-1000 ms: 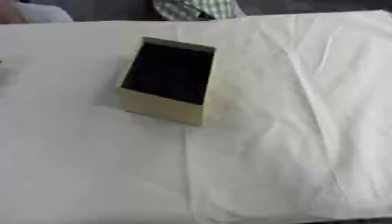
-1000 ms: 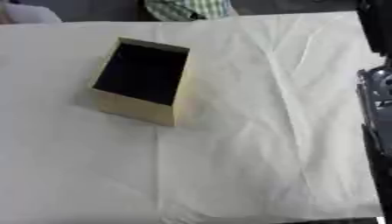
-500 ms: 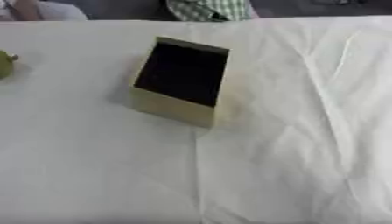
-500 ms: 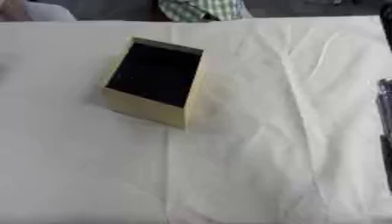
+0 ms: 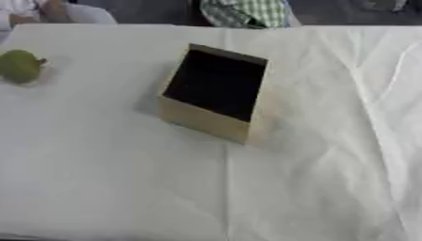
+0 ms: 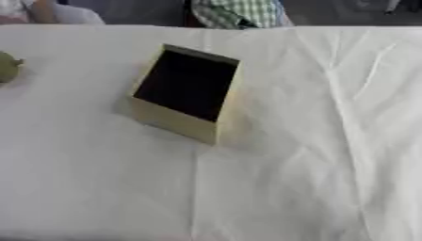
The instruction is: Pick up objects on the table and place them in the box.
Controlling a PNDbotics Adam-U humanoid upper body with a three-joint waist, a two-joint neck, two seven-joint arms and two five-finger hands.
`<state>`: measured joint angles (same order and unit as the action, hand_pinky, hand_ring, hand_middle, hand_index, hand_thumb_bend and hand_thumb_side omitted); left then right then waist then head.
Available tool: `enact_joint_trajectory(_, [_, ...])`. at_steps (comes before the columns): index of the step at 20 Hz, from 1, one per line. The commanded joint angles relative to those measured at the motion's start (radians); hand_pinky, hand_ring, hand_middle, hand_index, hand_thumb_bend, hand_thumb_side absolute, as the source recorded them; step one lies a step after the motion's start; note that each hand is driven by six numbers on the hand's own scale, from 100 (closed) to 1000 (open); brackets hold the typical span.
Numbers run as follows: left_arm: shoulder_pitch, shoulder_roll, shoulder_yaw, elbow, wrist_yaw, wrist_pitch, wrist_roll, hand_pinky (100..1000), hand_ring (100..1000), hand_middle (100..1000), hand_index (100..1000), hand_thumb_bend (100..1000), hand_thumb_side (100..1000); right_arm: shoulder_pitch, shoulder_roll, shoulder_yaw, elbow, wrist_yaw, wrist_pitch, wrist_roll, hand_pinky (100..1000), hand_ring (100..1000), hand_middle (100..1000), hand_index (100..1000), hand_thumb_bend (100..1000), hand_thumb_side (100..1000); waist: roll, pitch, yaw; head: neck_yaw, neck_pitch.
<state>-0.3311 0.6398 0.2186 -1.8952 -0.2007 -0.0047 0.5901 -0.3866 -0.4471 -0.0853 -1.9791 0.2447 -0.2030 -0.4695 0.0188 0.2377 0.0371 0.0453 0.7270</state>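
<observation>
Cream box (image 5: pixel 216 101) standing open-topped a little left of centre on the white tablecloth (image 5: pixel 313 179), turned askew so one corner faces near. Dark interior, nothing visible in it, though the near wall hides part of the floor, so cannot be sure it holds nothing. Green rounded fruit (image 5: pixel 20 66), pear-like with a short stem, lying on the cloth at the far left, well apart from the box and clearly outside it. No other loose thing to be seen on the cloth; creases running down the right side and the middle.

Neither hand in either view, so nothing to say of fingers released, clenched or grasping: simply out of sight. No arm reaching in from either side.

As for progress, judged from how things lie: seemingly at the start, or between picks. The one visible object not yet in the box, not held, not even approached. Left to do: bring a hand to the fruit, most likely the left, being on that side; close round it; lift; carry rightward over the box's opening; let go inside. Round shape likely to roll if nudged rather than grasped, and close to the left edge of view, so worth coming down from above. Box opening broad enough for an easy drop, by the look of it
</observation>
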Motion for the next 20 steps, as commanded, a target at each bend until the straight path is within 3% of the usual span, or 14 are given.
enact_joint_trajectory(1, [-0.034, 0.08, 0.015, 0.057, 0.005, 0.015, -0.003, 684, 674, 611, 748, 739, 497, -0.011, -0.033, -0.001, -0.021, 0.006, 0.001, 0.001, 818, 710, 721, 783, 100, 509, 0.0, -0.012, -0.001, 0.005, -0.017])
enact_joint_trajectory(6, [-0.093, 0.158, -0.002, 0.189, 0.006, 0.039, -0.032, 683, 672, 611, 744, 743, 502, -0.01, -0.035, 0.002, -0.021, 0.005, 0.001, 0.005, 818, 710, 721, 783, 100, 525, 0.001, -0.009, -0.005, 0.007, -0.021])
enact_joint_trajectory(10, [-0.178, 0.248, -0.041, 0.348, -0.052, 0.099, -0.104, 687, 669, 605, 741, 741, 498, -0.011, -0.04, 0.004, -0.021, 0.005, 0.002, 0.008, 818, 711, 721, 783, 100, 525, 0.006, -0.007, -0.008, 0.006, -0.017])
enact_joint_trajectory(13, [-0.213, 0.267, -0.054, 0.411, -0.069, 0.092, -0.127, 687, 669, 605, 741, 741, 498, -0.011, -0.041, 0.005, -0.021, 0.005, 0.002, 0.009, 818, 711, 721, 783, 100, 525, 0.006, -0.006, -0.009, 0.005, -0.015])
enact_joint_trajectory(20, [-0.362, 0.328, -0.128, 0.611, -0.255, 0.069, -0.263, 734, 703, 631, 775, 699, 502, -0.019, -0.05, 0.009, -0.021, 0.005, 0.001, 0.012, 818, 712, 721, 782, 100, 531, 0.012, 0.019, -0.02, 0.019, 0.004])
